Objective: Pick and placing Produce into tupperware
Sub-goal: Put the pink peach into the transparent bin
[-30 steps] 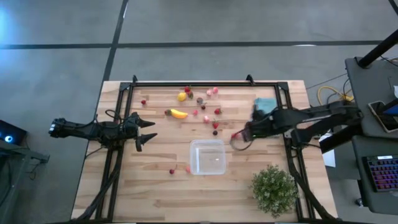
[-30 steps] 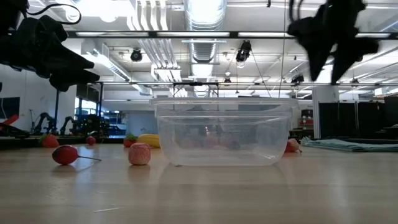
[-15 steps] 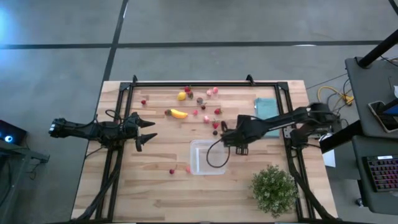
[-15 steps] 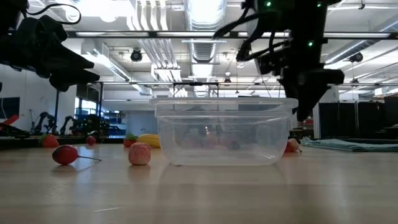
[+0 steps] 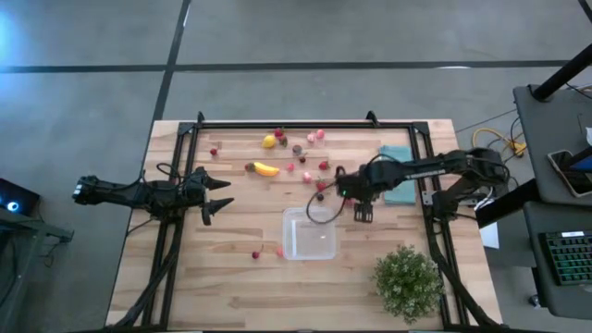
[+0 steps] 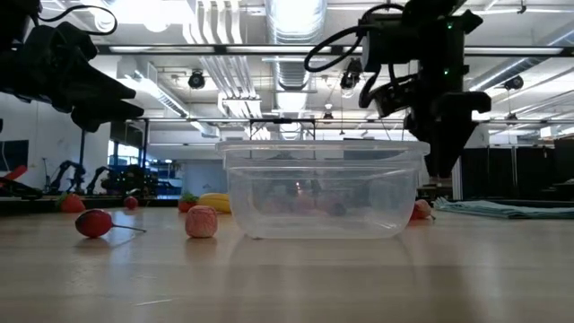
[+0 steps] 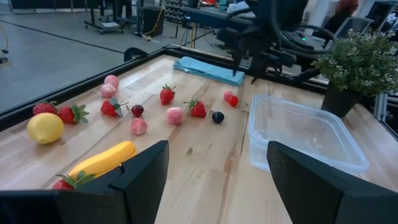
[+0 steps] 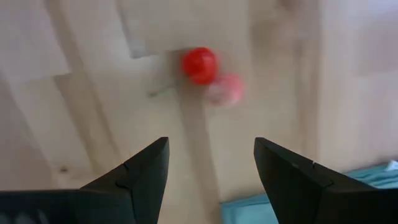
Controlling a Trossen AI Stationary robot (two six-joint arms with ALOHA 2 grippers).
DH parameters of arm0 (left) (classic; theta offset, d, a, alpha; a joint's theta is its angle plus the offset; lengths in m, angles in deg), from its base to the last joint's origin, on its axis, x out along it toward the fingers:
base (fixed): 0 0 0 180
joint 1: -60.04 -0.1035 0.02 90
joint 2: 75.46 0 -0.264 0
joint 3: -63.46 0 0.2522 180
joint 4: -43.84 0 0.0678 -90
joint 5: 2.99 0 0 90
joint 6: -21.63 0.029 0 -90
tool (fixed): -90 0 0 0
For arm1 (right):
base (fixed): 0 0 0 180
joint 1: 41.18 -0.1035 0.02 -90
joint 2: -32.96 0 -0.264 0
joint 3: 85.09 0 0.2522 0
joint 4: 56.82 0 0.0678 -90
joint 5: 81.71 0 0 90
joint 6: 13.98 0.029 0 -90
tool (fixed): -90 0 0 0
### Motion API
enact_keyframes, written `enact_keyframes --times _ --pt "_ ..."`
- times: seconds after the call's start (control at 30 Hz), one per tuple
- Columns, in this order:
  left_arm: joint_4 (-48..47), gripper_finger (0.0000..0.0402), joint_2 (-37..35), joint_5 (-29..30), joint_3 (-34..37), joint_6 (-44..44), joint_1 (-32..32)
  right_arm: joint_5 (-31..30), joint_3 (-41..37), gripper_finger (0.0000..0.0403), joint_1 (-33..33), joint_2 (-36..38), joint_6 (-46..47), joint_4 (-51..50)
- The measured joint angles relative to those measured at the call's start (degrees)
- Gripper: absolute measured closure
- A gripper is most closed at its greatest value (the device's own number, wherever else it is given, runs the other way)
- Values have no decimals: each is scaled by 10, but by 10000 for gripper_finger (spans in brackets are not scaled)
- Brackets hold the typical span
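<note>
The clear tupperware [image 5: 309, 233] [image 6: 321, 193] [image 7: 305, 134] stands flat on the table. Produce lies scattered behind it: a banana [image 5: 266, 169] [image 7: 99, 160], a lemon [image 5: 270, 142] [image 7: 45, 127] and several red and pink berries. Two berries [image 6: 94, 222] [image 6: 202, 222] rest near the tupperware's left side. My right gripper [image 5: 359, 205] [image 6: 439, 161] [image 8: 211, 168] hangs open and empty, pointing down off the tupperware's far right corner, above a red berry [image 8: 199, 65] and a pink one [image 8: 225, 88]. My left gripper [image 5: 218, 196] [image 7: 217, 180] waits open over the table's left part.
A folded teal cloth [image 5: 398, 165] [image 7: 208, 68] lies at the table's far right, under my right arm. A bushy green potted plant [image 5: 408, 280] [image 7: 360, 62] stands at the near right corner. Bare wood lies in front of the tupperware.
My right gripper has come down from high above the table and shifted a little toward the table's left, ending low beside the tupperware's far right corner. Its cable loop swung over the tupperware and back. The produce and the tupperware have stayed put.
</note>
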Motion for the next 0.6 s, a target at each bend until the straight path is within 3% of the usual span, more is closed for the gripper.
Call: enact_keyframes --times 0.33,0.6 --pt "0 143 0 0 0 0 0 3 -42 174 35 0 -155 77" --pt "0 143 0 0 0 0 0 16 -87 174 36 -12 -166 145"
